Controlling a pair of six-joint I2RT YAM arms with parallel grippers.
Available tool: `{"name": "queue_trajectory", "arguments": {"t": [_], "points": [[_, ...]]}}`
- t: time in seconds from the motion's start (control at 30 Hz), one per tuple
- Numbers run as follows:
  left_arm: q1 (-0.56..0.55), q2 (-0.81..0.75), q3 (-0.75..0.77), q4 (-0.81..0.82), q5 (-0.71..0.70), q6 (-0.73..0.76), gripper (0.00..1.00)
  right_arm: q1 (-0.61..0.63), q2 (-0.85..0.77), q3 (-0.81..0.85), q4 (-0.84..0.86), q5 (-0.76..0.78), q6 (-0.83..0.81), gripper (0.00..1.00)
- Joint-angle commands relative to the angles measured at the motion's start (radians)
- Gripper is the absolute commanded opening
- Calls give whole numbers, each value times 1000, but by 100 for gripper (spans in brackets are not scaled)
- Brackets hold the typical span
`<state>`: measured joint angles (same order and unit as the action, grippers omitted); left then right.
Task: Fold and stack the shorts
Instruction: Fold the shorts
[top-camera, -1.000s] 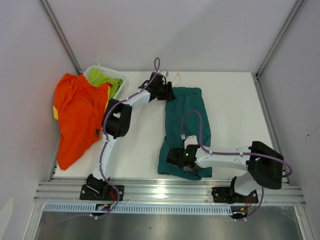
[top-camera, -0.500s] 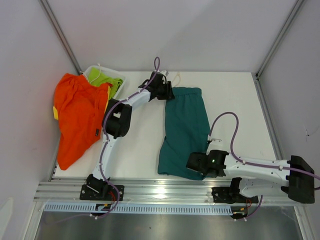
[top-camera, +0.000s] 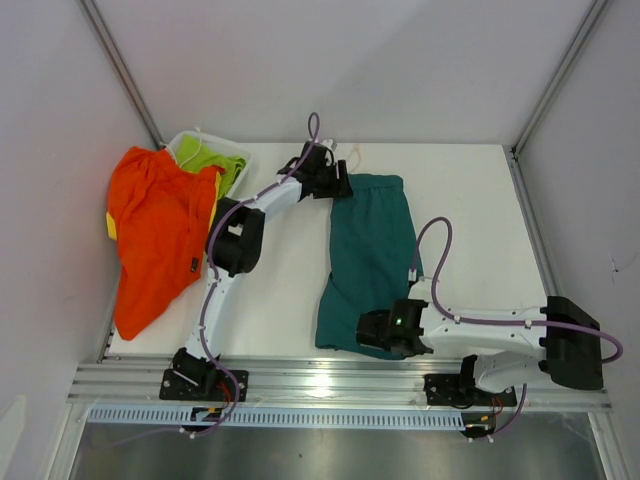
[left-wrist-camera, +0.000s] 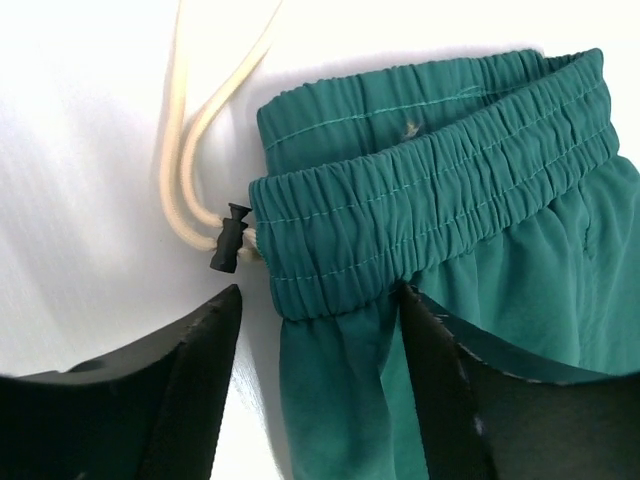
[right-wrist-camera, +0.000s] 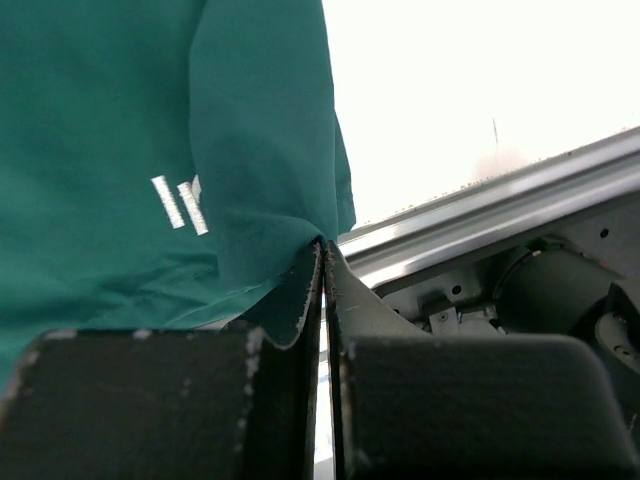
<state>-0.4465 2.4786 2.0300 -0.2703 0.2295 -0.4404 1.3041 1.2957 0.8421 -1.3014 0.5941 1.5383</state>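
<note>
The teal shorts lie at the middle of the worktop, the right gripper pinching their near hem and the left gripper spread astride the far waistband corner, apparently so both ends can be brought together for folding.

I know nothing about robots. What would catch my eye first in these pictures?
The teal shorts spread in the middle of the table stand out first, the left gripper open around their waistband at the far end and the right gripper shut on their hem at the near edge. Then the bright orange shorts heaped at the table's left edge, against a white bin holding a lime-green pair.
</note>
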Motion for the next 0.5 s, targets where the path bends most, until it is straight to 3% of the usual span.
{"name": "queue_trajectory", "arguments": {"t": [0.0, 0.3, 0.47], "points": [[3, 9, 39, 2, -5, -18, 68, 30, 25, 38, -215, 38, 123, 0], [3, 57, 87, 26, 19, -80, 44, 112, -12, -23, -200, -14, 221, 0], [3, 60, 82, 52, 33, -121, 14, 124, 2, -21, -211, -10, 244, 1]]}}
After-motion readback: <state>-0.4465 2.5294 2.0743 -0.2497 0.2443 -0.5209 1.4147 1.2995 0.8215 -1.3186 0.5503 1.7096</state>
